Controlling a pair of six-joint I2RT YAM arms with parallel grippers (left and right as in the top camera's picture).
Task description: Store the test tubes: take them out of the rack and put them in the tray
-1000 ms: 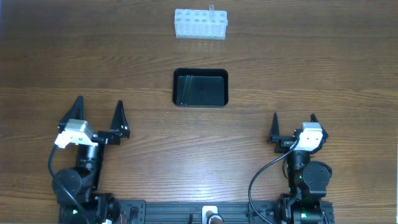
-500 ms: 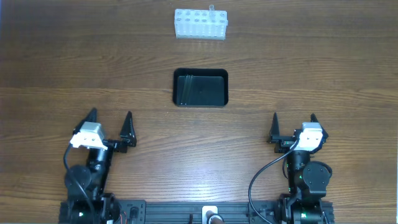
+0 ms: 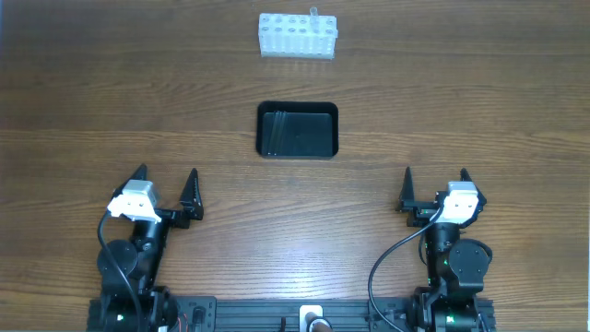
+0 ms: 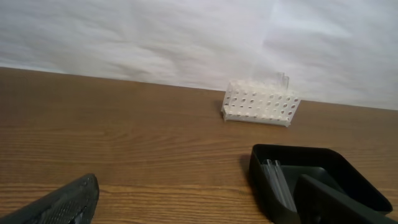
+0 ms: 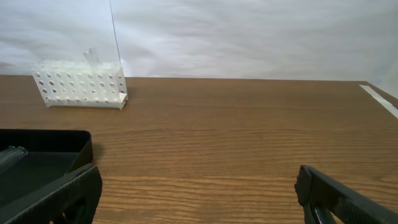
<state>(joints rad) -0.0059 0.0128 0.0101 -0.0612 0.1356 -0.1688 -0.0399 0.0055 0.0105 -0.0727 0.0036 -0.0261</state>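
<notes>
A white perforated rack point(image 3: 297, 36) stands at the far middle of the table with one clear test tube point(image 3: 313, 14) upright in its right end. The same rack point(image 4: 260, 104) point(image 5: 80, 84) and test tube point(image 4: 283, 78) point(image 5: 91, 55) show in both wrist views. A black tray point(image 3: 297, 130) sits in the table's middle with several clear tubes point(image 3: 281, 129) lying in it; the tray point(image 4: 311, 180) point(image 5: 43, 163) appears in both wrist views too. My left gripper point(image 3: 168, 189) is open near the front left, far from the tray. My right gripper point(image 3: 434, 184) is open at the front right.
Bare wooden tabletop lies all around the tray and rack. A white wall point(image 4: 155, 37) rises behind the table's far edge. A pale strip point(image 5: 379, 98) marks the table's right side.
My left arm has drawn back toward its base and shifted a little right, its gripper staying open. The right arm, the rack and the tray have not moved.
</notes>
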